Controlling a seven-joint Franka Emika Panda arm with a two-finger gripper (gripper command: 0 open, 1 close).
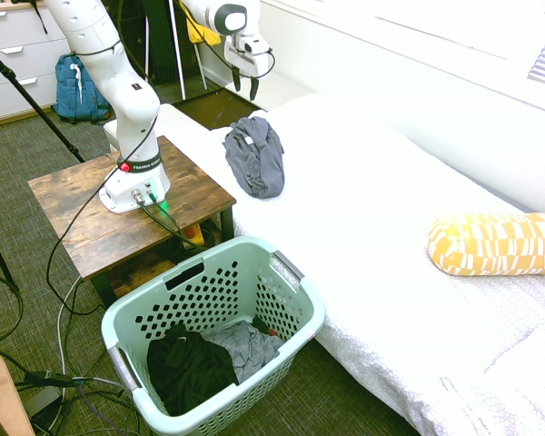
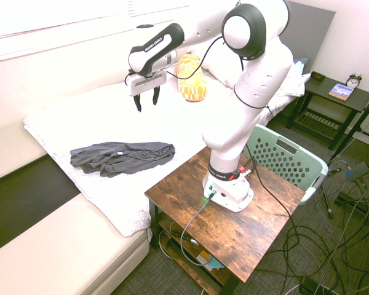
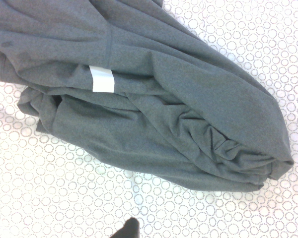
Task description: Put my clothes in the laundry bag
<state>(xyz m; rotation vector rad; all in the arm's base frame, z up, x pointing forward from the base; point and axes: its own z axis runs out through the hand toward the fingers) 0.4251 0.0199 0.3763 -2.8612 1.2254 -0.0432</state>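
Claw above the bed, fingers spread wide and holding nothing; the reach for the grey garment appears to be in hand.
Below the claw and a little to one side, the garment lies on the bed as a loose, elongated heap: dark charcoal-grey, soft-looking, deeply folded, with a small white tag exposed and bunched creases toward one end. The next move calls for lowering the open claw over a raised fold and closing on enough cloth to lift the whole; a shallow pinch could slip, and a trailing end might drag. Farther from the claw, beyond the garment and beside the bed, stands the mint-green laundry basket, with a black garment and a lighter grey cloth inside it.
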